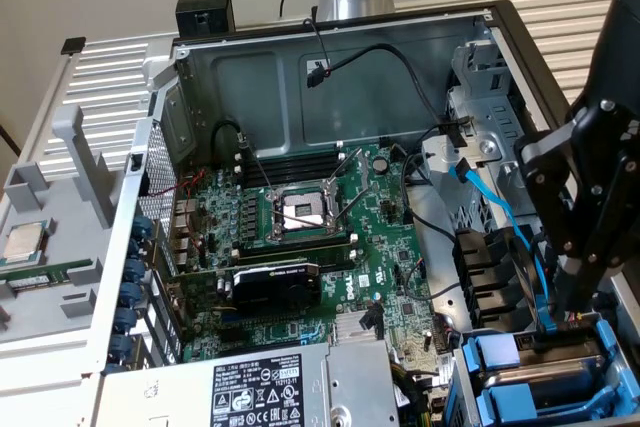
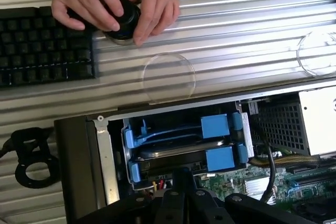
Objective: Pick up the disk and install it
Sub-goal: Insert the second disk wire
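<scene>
The disk (image 2: 173, 150) lies in the drive bay at the corner of the open computer case, a silver-grey slab clipped in a bright blue carrier (image 2: 215, 126). In the exterior view the blue carrier (image 1: 500, 355) sits at the lower right, with a second blue frame just below it. My gripper (image 1: 568, 312) comes down onto that bay from above. In the wrist view its black fingers (image 2: 181, 179) are shut together, their tips at the near edge of the carrier. Nothing shows between them.
A person's hands (image 2: 115, 3) hold a black round object beside a keyboard (image 2: 42, 45) on the ribbed table. Inside the case are the motherboard (image 1: 300, 247), a power supply (image 1: 260, 392) and blue cables (image 1: 495, 202). A grey tray (image 1: 60, 297) holds a processor chip (image 1: 25, 242).
</scene>
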{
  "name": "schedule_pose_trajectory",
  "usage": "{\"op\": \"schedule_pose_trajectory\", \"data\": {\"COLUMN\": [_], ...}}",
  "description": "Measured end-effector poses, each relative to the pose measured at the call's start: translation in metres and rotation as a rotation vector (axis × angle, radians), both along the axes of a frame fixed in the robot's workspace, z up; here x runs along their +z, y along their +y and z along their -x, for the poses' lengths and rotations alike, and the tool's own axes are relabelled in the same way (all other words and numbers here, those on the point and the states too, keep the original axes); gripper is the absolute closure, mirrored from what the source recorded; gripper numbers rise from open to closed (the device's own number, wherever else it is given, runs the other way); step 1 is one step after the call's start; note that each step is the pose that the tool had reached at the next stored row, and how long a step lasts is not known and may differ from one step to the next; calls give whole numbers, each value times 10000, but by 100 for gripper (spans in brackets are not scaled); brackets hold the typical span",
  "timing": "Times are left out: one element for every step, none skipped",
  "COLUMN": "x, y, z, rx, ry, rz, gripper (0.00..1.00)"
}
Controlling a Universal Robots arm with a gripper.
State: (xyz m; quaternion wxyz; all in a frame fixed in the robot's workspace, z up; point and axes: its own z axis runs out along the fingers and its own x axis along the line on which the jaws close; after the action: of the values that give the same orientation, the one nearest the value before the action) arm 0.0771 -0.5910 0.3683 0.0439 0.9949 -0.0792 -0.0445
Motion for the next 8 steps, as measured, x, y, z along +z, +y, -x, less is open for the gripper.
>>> {"op": "schedule_pose_trajectory", "data": {"x": [0, -2, -1, -1, -1, -1, -1, -1], "y": [10, 19, 21, 20, 20, 20, 20, 20], "z": [0, 0, 0, 0, 0, 0, 0, 0], "rx": [27, 56, 68, 68, 68, 69, 69, 69], "ry": [-1, -1, -1, -1, -2, -2, -1, -1], "rz": [0, -2, -1, -1, 0, -1, 0, 0], "gripper": [89, 89, 89, 89, 89, 89, 89, 89]}}
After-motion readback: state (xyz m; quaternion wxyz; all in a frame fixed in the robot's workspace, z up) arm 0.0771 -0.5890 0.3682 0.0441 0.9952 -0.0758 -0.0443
